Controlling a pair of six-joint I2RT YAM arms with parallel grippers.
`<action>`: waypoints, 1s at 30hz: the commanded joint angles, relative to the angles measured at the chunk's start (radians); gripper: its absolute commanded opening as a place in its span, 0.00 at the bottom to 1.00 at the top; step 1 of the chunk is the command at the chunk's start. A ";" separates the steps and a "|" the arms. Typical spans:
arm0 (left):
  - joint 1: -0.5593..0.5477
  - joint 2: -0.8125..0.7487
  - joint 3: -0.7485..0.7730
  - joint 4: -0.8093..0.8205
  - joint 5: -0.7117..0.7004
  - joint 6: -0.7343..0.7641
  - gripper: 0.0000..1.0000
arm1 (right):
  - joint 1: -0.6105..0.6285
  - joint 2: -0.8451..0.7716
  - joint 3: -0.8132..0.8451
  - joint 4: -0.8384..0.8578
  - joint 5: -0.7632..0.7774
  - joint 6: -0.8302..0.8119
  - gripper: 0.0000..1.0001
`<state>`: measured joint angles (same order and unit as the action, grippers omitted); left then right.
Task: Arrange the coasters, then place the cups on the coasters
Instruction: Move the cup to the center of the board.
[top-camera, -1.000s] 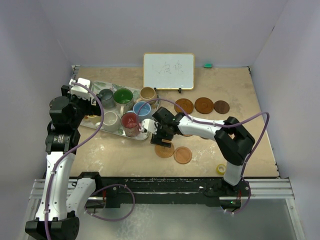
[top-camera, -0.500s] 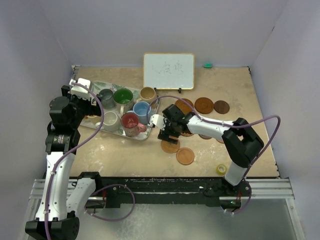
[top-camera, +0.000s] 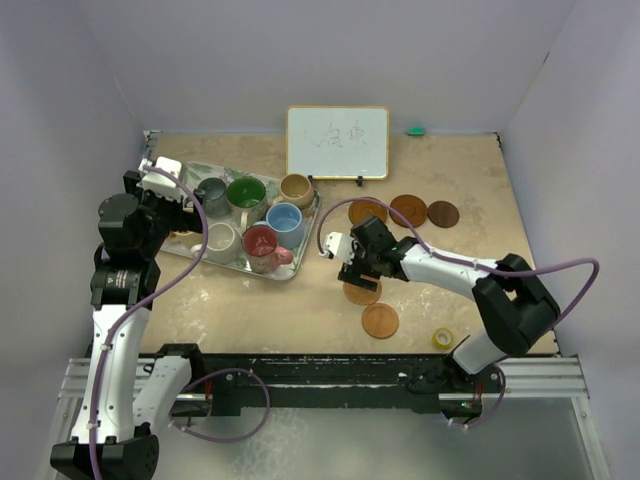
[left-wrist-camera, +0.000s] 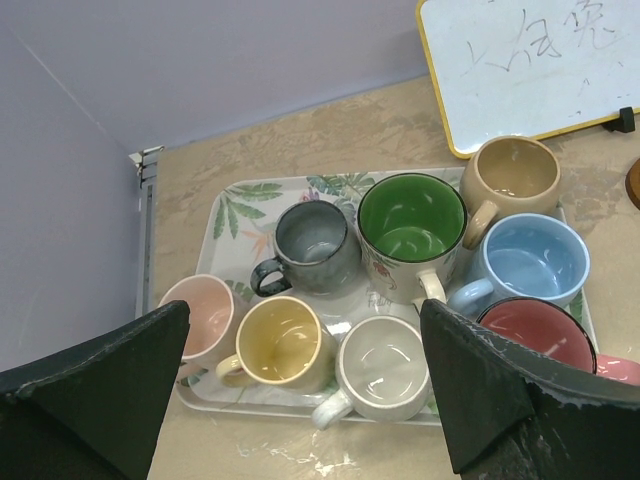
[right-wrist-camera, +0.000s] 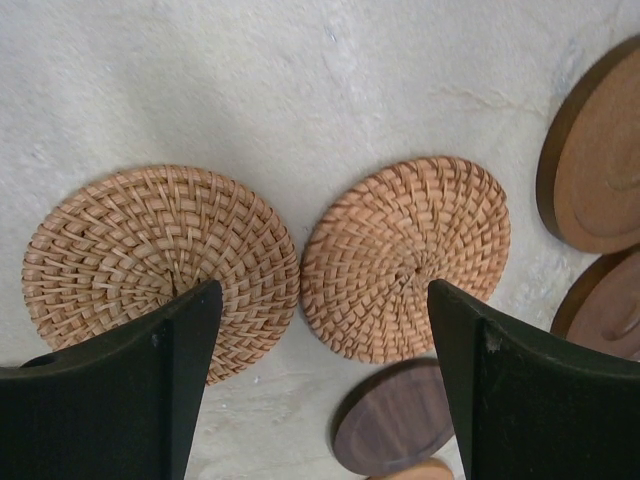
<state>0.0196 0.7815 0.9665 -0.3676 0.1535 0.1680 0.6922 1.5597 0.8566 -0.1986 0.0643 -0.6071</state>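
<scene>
Two woven coasters (right-wrist-camera: 160, 265) lie side by side on the bench (right-wrist-camera: 300, 80) directly beneath the right gripper (right-wrist-camera: 320, 300), whose jaws stand wide and empty. Eight cups (left-wrist-camera: 410, 225) crowd the leaf-patterned tray (left-wrist-camera: 240, 195) below the left gripper (left-wrist-camera: 300, 320), likewise spread wide, holding nothing.

Only writing I can spot from my end is on the small yellow-framed whiteboard (top-camera: 337, 142) propped up at the far side of the table (top-camera: 470, 180). It's one short line of handwritten marks in thin dark pen, and they look more like characters than Latin letters. In the overhead view they're too faint to make out. The left wrist view shows them bigger but cuts off the top edge of the board, so honestly I can't read them.
</scene>
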 joint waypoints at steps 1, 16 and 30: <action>0.008 -0.020 -0.006 0.035 0.020 0.002 0.95 | -0.046 -0.034 -0.083 -0.085 0.098 -0.054 0.86; 0.008 -0.023 -0.009 0.039 0.024 0.003 0.95 | -0.237 -0.127 -0.158 -0.135 0.066 -0.155 0.86; 0.008 -0.027 -0.006 0.037 0.027 0.002 0.95 | -0.422 -0.017 -0.073 -0.097 0.067 -0.226 0.86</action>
<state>0.0196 0.7692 0.9665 -0.3676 0.1665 0.1680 0.3313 1.4750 0.7845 -0.2554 0.0311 -0.7635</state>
